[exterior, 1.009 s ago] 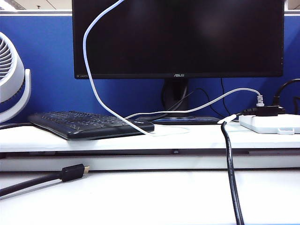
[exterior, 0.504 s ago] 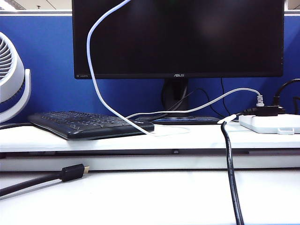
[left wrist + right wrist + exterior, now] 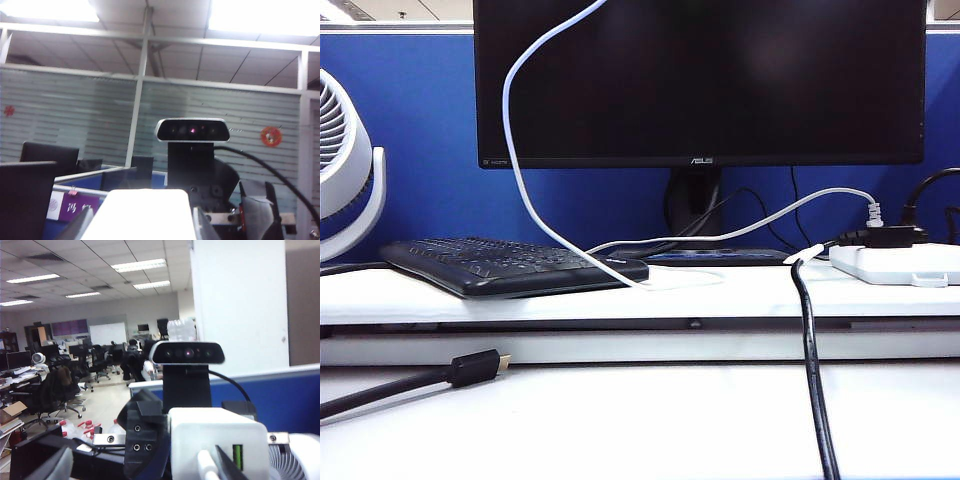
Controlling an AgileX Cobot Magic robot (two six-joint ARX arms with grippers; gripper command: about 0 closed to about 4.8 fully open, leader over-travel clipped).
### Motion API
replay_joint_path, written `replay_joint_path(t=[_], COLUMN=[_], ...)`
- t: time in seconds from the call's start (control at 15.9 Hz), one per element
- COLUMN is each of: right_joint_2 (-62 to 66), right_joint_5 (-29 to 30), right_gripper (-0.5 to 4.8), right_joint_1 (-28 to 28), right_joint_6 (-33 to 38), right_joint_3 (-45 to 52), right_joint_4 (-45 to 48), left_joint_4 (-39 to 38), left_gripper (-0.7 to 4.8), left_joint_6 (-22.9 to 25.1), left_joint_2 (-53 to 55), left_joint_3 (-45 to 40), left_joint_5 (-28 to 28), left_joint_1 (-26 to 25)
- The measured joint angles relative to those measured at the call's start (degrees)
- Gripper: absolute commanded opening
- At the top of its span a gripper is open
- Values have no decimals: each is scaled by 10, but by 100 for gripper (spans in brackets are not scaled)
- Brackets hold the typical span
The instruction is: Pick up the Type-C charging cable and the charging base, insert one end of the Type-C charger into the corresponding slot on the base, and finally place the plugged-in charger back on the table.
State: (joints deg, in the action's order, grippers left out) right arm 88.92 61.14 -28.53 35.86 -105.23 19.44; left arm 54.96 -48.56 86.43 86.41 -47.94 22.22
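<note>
In the exterior view a white fan stood left of the monitor. A black keyboard lay on the raised shelf below the monitor's left half. A black gold-tipped plug rested on the table lower still. The Type-C charging cable rose from the shelf beside the keyboard, curved up across the monitor's left side and left the view at the monitor's top edge. A white power strip sat below the monitor's right corner, with a thick black cable running down in front of it.

Neither tool showed in that view. In the left wrist view the left tool was closed partway on the charging base, a finger on each side of the white block.

In the right wrist view the right tool stood wide open and held nothing. The charging base faced it, and the Type-C charging cable's end touched the base's face. Whether it was fully seated could not be told.
</note>
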Motion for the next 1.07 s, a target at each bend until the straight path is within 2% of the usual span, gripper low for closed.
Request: replay_joint_path(t=[0.19, 0.38, 0.57, 0.76, 1.07], right_joint_2=[-7, -11, -6, -8, -28], right_joint_5=[1, 2, 51, 58, 64], right_gripper=[358, 359, 359, 359, 359], right_joint_1=[7, 8, -3, 17, 66], right_joint_6=[1, -2, 1, 1, 1], right_joint_3=[1, -2, 1, 1, 1], right_joint_4=[-27, -91, -155, -157, -159], left_joint_4=[0, 6, 14, -1, -136], left_gripper=[18, 18, 18, 17, 17], left_joint_6=[11, 12, 12, 19, 118], left_joint_2=[0, 3, 7, 6, 6], left_joint_3=[-1, -3, -3, -2, -2], left_joint_5=[11, 24, 56, 62, 65], left_joint_1=[2, 2, 5, 2, 2])
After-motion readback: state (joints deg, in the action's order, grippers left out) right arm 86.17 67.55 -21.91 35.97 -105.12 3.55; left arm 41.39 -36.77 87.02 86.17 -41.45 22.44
